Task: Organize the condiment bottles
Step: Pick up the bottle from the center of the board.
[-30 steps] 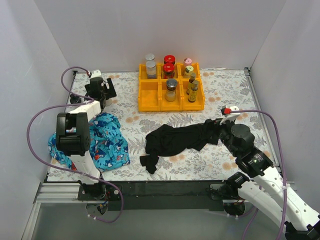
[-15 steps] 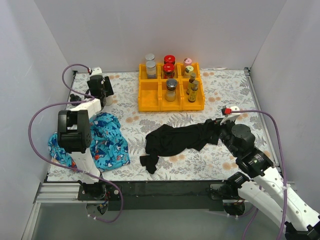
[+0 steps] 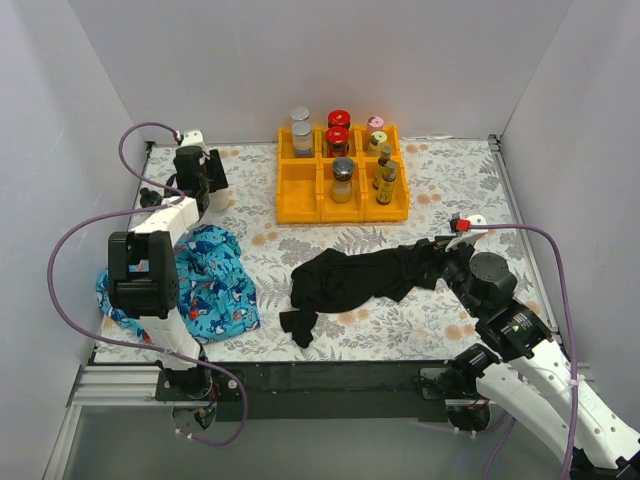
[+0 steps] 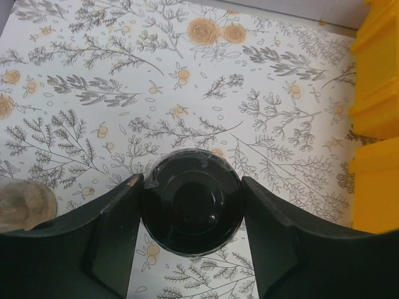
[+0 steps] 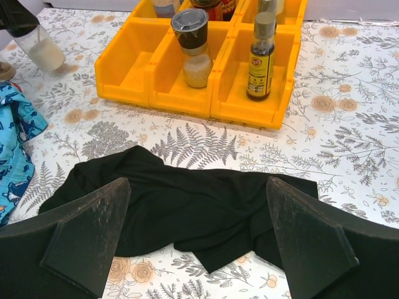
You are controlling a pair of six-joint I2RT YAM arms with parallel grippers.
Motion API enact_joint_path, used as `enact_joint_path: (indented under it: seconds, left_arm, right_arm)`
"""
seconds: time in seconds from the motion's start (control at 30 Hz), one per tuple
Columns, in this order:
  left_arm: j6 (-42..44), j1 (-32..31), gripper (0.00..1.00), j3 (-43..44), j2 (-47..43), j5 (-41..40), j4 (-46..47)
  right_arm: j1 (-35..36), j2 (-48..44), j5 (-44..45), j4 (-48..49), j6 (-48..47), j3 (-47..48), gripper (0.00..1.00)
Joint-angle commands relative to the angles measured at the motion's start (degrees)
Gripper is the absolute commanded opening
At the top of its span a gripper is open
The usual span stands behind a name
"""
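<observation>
Clamping both fingers against a round black lid, the left pincer (image 4: 191, 187) grips a small black-capped clear jar (image 4: 190, 215) from above. The right wrist view shows pale contents in that jar, but not clearly whether its base touches the flower-printed bench (image 4: 112, 68). Just to the pincer's left sits a pale round thing (image 4: 22, 202), too blurred to name. Off to its right stands the orange plastic six-compartment tray (image 3: 300, 205), well apart from the held jar.

The right pincer (image 5: 198, 187) hangs with its fingers spread wide and nothing between them, over a crumpled black cloth (image 5: 187, 205). Ahead of it, in the tray's near row, a black-lidded jar of pale grains (image 5: 190, 47) stands in the middle compartment. Slim amber bottles (image 3: 385, 175) stand in the compartment to the right. In the far row stand silver-lidded clear jars (image 3: 300, 130), red-lidded dark jars (image 3: 338, 132) and a pink-lidded jar (image 3: 375, 122). Far to this pincer's left lies a bunched blue patterned cloth (image 3: 205, 285).
</observation>
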Motion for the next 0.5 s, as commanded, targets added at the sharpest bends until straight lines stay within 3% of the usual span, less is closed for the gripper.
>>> enact_joint_path:
  seconds: [0.0, 0.47]
  left_arm:
    - [-0.32, -1.73, 0.0, 5.47, -7.55, 1.63, 0.37]
    - [2.32, -17.81, 0.0, 17.77, -5.63, 3.48, -3.32]
  right_arm:
    - [-0.09, -0.41, 1.89, 3.0, -0.63, -0.38, 0.99]
    - [-0.17, -1.11, 3.12, 3.27, -1.25, -0.99, 0.99]
